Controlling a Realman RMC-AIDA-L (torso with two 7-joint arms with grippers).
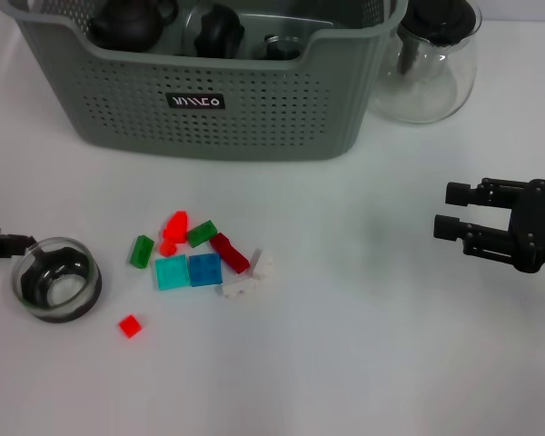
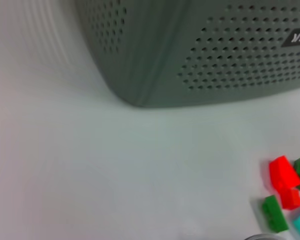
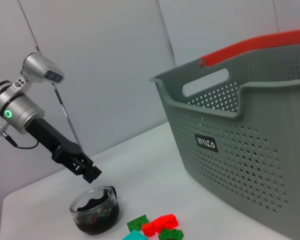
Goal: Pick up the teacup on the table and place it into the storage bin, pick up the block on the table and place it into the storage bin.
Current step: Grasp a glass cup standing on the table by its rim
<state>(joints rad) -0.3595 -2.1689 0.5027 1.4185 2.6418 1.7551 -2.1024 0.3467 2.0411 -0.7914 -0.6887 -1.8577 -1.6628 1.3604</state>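
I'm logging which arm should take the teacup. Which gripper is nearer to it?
Left. The left gripper sits right beside the teacup; the right gripper is far across the table.

Counted on table (image 1: 363,363): one storage bin (image 1: 218,127), one glass teacup (image 1: 56,279), one glass teapot (image 1: 431,68). Loose blocks, ten total: three bright red (image 1: 175,223), two green (image 1: 201,233), two cyan-blue (image 1: 188,271), one dark red (image 1: 229,252), two white (image 1: 262,264). Inside the bin: at least three dark items (image 1: 127,23), kind indeterminate.
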